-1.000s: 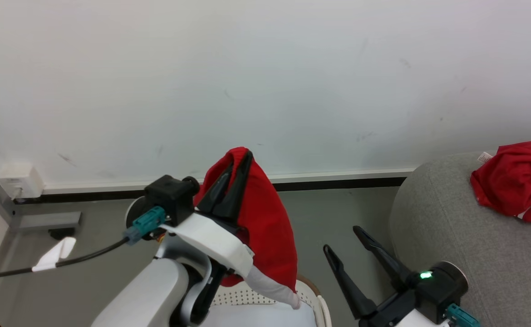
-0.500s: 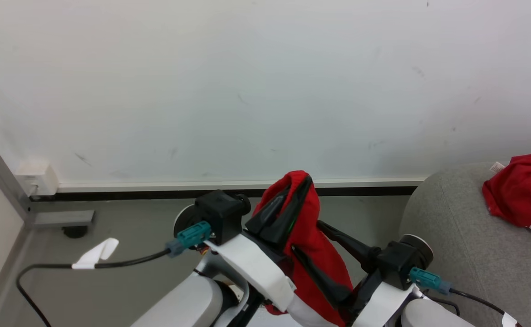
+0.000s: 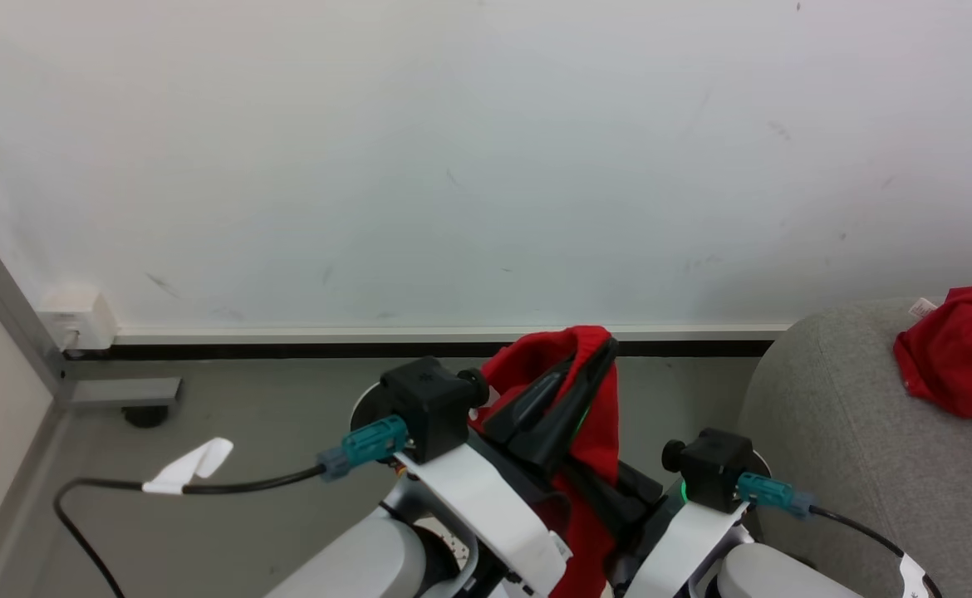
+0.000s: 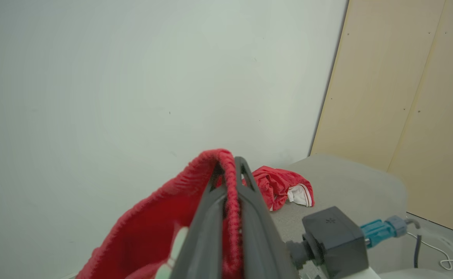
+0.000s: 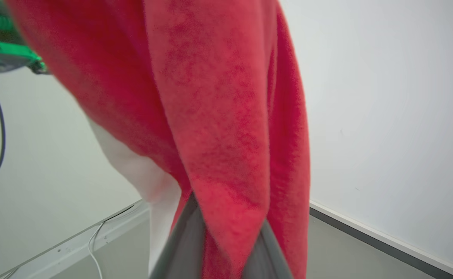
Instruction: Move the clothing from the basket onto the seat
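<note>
A red garment of the clothing [image 3: 594, 415] hangs in the air, and my left gripper [image 3: 594, 359] is shut on its top edge. The left wrist view shows the red hem pinched between that gripper's [image 4: 230, 164] two fingers. My right gripper [image 3: 601, 492] reaches in from the right, lower down, and is closing on a fold of the same garment [image 5: 226, 116]; its fingers [image 5: 182, 244] flank the cloth. Another red garment [image 3: 964, 357] lies on the grey seat [image 3: 851, 432] at the right. A sliver of the perforated basket [image 3: 450, 544] peeks out beneath my left arm.
A white wall with a dark skirting strip [image 3: 287, 349] stands close ahead over grey floor. A black cable with a white tag [image 3: 187, 469] trails at the left, near a metal post [image 3: 12, 307] and a wall box [image 3: 79, 320]. Beige panels [image 4: 404, 97] stand behind the seat.
My right gripper came left from beside the seat to the hanging garment and began closing on it. The left gripper kept its hold. The head camera shifted.
</note>
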Robot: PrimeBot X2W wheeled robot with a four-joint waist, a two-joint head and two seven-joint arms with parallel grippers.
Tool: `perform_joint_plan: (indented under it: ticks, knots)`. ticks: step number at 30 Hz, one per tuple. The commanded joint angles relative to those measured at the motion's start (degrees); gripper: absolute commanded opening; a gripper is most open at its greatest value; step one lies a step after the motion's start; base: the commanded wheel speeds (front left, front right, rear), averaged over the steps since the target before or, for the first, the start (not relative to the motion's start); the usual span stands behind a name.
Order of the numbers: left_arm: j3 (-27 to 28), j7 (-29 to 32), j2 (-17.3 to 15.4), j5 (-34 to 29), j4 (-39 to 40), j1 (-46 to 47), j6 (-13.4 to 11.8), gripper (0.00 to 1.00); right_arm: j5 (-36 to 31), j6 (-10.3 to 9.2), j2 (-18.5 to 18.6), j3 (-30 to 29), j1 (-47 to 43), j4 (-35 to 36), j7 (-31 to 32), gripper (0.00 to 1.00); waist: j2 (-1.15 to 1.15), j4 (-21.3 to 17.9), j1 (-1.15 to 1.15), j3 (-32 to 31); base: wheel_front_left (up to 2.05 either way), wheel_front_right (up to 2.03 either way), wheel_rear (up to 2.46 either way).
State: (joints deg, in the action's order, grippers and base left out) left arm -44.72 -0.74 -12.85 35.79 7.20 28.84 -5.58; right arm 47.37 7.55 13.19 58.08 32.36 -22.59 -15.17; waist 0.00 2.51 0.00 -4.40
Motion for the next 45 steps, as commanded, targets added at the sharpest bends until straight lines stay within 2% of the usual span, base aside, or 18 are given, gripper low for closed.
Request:
perform_joint_plan:
  ticks: [1,4,5,8,9,10,11,12,27,39,45]
  knots:
    - [0.43,0.11,-0.28,0.20,0.27,-0.62,-0.22,0.00,0.76,-0.13,0.05,-0.84,0.31,-0.13,0.04,0.00,0.00,0.01,0.00,0.09,0.00,0.00,0.00]
    - [1.16,-0.51,-0.94,-0.04,-0.45,-0.93,-0.89,0.00,0.82,-0.13,-0.22,-2.66,-1.04,0.81,0.04,0.00,0.00,-0.04,0.00,0.23,0.00,0.00,0.00]
    - [1.32,-0.79,-1.07,-0.08,-0.76,-1.13,-0.94,0.11,0.81,-0.13,-0.31,-3.39,-1.49,1.18,0.04,0.00,0.00,-0.10,0.00,0.30,0.00,0.00,0.00]
    - [1.54,-1.22,-1.51,-0.21,-1.67,-1.20,-1.21,0.31,-0.10,-0.13,-0.42,-6.14,-2.58,1.92,0.04,0.00,0.00,-0.28,0.00,0.56,0.00,0.00,0.00]
    - [1.54,-1.47,-1.63,-0.31,-2.04,-1.35,-1.23,0.42,-0.38,-0.13,-0.46,-7.09,-2.96,2.15,0.03,0.00,0.00,-0.36,0.00,0.62,0.00,0.00,0.00]
    - [1.53,-1.56,-1.93,-0.71,-2.56,-1.47,-1.35,0.48,-0.50,-0.13,-0.51,-8.06,-3.36,2.35,0.03,0.00,0.00,-0.45,0.00,0.68,0.00,0.00,0.00]
    - [1.52,-1.93,-2.07,-0.92,-3.04,-1.67,-1.34,0.82,-0.75,-0.13,-0.50,-8.87,-3.60,2.55,0.04,0.00,0.00,-0.54,0.00,0.74,0.00,0.00,0.00]
    - [1.46,-2.33,-2.02,-0.89,-3.47,-1.94,-1.25,1.00,-1.17,-0.13,-0.47,-9.80,-3.80,2.75,0.03,0.00,0.00,-0.65,0.00,0.82,0.00,0.00,0.00]
    - [-0.67,-9.46,-4.16,-2.74,-14.63,-6.57,0.61,1.00,-5.87,-0.13,0.52,-22.53,-7.04,3.67,0.03,0.00,0.00,-1.61,0.00,1.53,0.00,0.00,0.00]
    - [-0.65,-12.14,-2.97,-1.87,-18.30,-6.51,1.91,1.00,-6.85,-0.13,0.13,-24.31,-8.84,3.48,0.03,0.00,0.00,-1.53,0.00,1.46,0.00,0.00,0.00]
    - [-0.93,-12.42,-2.82,-1.77,-18.37,-6.50,2.02,1.00,-7.58,-0.13,0.01,-25.32,-9.39,3.92,0.03,0.00,0.00,-3.06,0.00,1.36,0.00,0.00,0.00]
